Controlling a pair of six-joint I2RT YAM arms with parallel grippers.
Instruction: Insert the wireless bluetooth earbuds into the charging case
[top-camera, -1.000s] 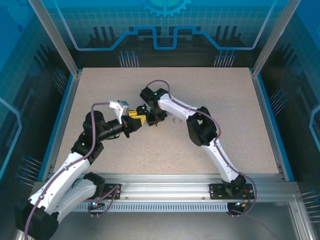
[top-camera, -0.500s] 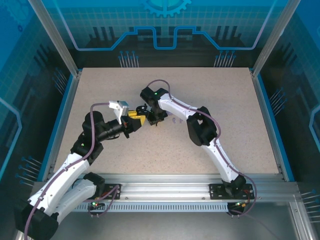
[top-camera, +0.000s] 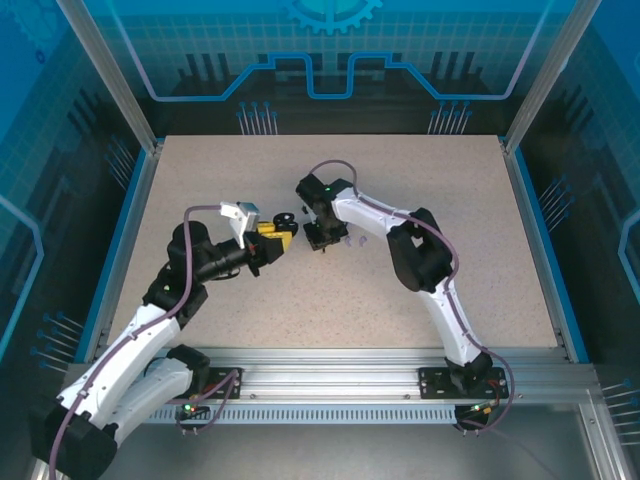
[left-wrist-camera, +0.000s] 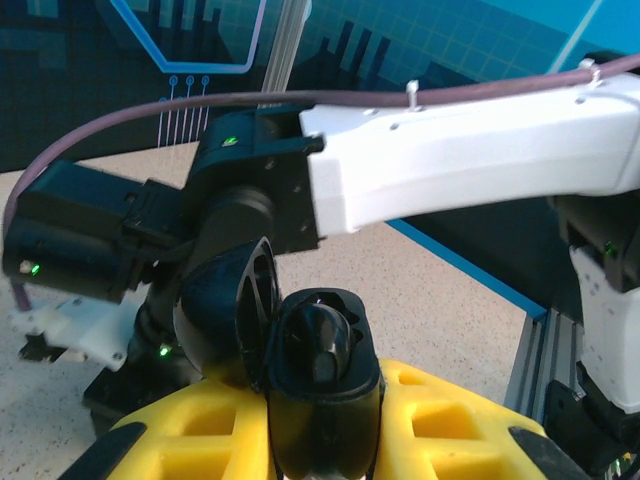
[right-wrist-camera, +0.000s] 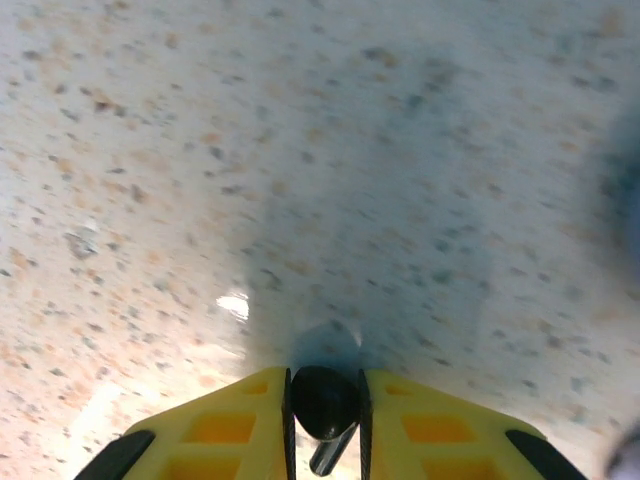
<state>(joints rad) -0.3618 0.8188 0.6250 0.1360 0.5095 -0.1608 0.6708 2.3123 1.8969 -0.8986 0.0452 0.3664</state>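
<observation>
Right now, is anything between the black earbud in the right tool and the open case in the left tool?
Nothing visible. The black earbud is pinched in the right tool, the open case clamped in the left tool, lid up; bare table lies between them.

The table (right-wrist-camera: 420, 150) is pale beige, flecked dark grey and orange. The left gripper (left-wrist-camera: 320, 420) has yellow fingers, with a glossy black charging case (left-wrist-camera: 322, 350) between them. The right gripper (right-wrist-camera: 325, 385) is the same yellow, gripping a black earbud (right-wrist-camera: 322, 400). The right arm (left-wrist-camera: 470, 150) is white and black and carries a purple cable (left-wrist-camera: 120, 130). Pale lilac earbuds (top-camera: 348, 241) lie at three o'clock from the right gripper. The walls (top-camera: 60, 120) are blue with cyan line patterns.
</observation>
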